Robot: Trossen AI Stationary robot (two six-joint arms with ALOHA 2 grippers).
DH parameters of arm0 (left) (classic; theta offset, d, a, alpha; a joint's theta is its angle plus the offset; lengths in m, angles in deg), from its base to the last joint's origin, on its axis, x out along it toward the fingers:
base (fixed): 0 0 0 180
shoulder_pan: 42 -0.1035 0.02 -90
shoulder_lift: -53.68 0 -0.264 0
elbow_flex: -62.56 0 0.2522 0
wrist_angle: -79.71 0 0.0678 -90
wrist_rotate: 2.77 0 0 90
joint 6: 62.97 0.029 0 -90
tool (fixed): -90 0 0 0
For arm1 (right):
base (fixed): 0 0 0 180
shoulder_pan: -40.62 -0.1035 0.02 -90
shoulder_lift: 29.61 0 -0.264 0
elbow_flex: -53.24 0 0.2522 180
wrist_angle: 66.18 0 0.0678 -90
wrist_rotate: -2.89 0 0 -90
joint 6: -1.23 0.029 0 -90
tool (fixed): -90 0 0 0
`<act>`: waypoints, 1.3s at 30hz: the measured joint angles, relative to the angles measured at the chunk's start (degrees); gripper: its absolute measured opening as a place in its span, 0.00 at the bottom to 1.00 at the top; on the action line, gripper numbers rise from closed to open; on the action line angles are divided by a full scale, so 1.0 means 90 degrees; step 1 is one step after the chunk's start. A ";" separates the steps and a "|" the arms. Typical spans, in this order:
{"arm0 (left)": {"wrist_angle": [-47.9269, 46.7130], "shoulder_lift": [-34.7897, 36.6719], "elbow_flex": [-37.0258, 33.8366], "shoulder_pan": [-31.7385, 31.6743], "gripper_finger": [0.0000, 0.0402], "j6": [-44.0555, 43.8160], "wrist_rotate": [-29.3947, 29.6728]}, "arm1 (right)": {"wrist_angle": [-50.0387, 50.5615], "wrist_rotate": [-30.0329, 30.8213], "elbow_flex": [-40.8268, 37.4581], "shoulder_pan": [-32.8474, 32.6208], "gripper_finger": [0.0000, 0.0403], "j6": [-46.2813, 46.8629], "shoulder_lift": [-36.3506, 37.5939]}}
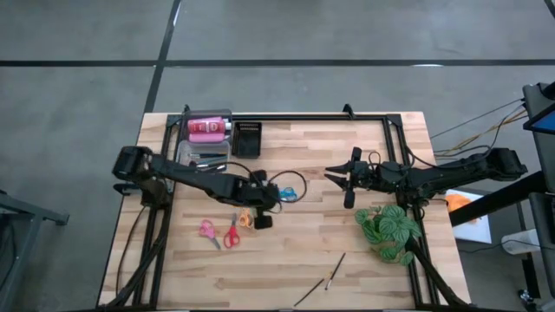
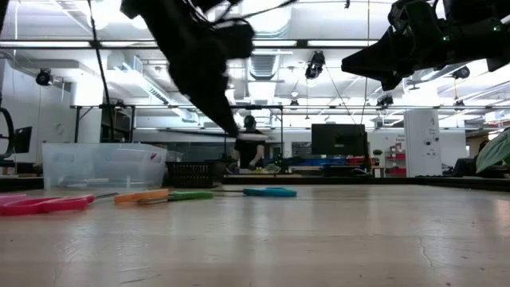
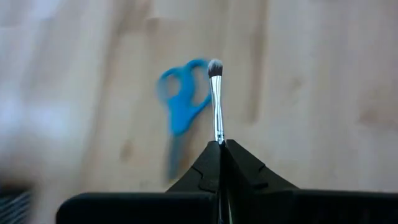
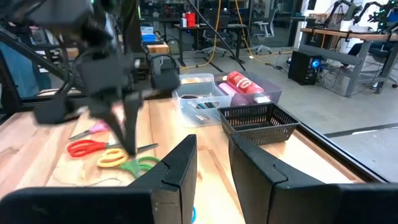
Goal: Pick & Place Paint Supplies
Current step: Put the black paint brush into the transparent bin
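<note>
1. My left end effector (image 3: 222, 146) is pinched tight on a thin brush (image 3: 216, 99). The bristle tip sticks out ahead, and the handle is hidden between the fingers.
2. In the high view that left end effector (image 1: 264, 204) hangs over the middle of the worktop (image 1: 303, 251), and its dark body covers the brush completely.
3. Blue scissors (image 3: 180, 102) lie flat beneath the brush tip. They are blurred, and I cannot tell the blade line cleanly.
4. My right end effector (image 1: 344, 178) hovers over the worktop's right half with its fingers a little apart and nothing between them.
5. Pink scissors (image 1: 208, 230) and red scissors (image 1: 231, 234) lie side by side toward the near-left. The orange-and-green pair (image 1: 246, 218) is partly under my left arm.
6. Two more brushes (image 1: 334, 270) lie near the front edge, well apart from everything else.
7. The clear tub (image 1: 206, 140) at the back-left holds brushes, and its other contents are too small to make out.
8. The black basket (image 1: 248, 139) stands just beside the tub.
9. The green plant (image 1: 388, 230) crowds the right edge under my right arm.
10. There is bare wood between the two arms and along the front.
</note>
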State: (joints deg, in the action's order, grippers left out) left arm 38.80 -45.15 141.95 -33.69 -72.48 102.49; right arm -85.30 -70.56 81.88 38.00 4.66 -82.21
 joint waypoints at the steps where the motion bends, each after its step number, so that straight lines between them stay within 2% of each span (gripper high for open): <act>1: -0.0241 0.0159 -0.0002 0.0000 0.02 -0.0025 0.0177 | 0.0000 0.0000 0.0000 0.0002 0.22 0.0001 0.0002; 6: -0.1606 0.0939 -0.0003 -0.0063 0.02 -0.0093 0.0862 | -0.0002 -0.0002 0.0000 0.0000 0.22 -0.0002 0.0000; 14: -0.3147 0.1887 -0.0279 -0.0549 0.02 -0.0123 0.0948 | 0.0002 0.0000 0.0000 0.0002 0.22 -0.0001 0.0000; 18: -0.3574 0.2269 -0.0558 -0.0857 0.02 -0.0137 0.1218 | -0.0002 -0.0002 0.0000 0.0002 0.22 -0.0002 0.0000; 22: -0.3782 0.2584 -0.0909 -0.1269 0.02 -0.0111 0.1459 | -0.0001 -0.0002 0.0000 0.0000 0.22 0.0000 0.0000; 30: -0.3715 0.3067 -0.1761 -0.2086 0.02 -0.0049 0.1478 | 0.0000 -0.0002 0.0000 0.0001 0.22 -0.0001 0.0001; 39: -0.2952 0.3167 -0.2432 -0.2627 0.02 0.1212 0.1187 | 0.0002 -0.0002 0.0000 0.0000 0.22 -0.0002 0.0000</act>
State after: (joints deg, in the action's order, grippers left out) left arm 12.24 -16.65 120.06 -57.33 -61.57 113.17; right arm -85.28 -70.57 81.88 38.00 4.65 -82.21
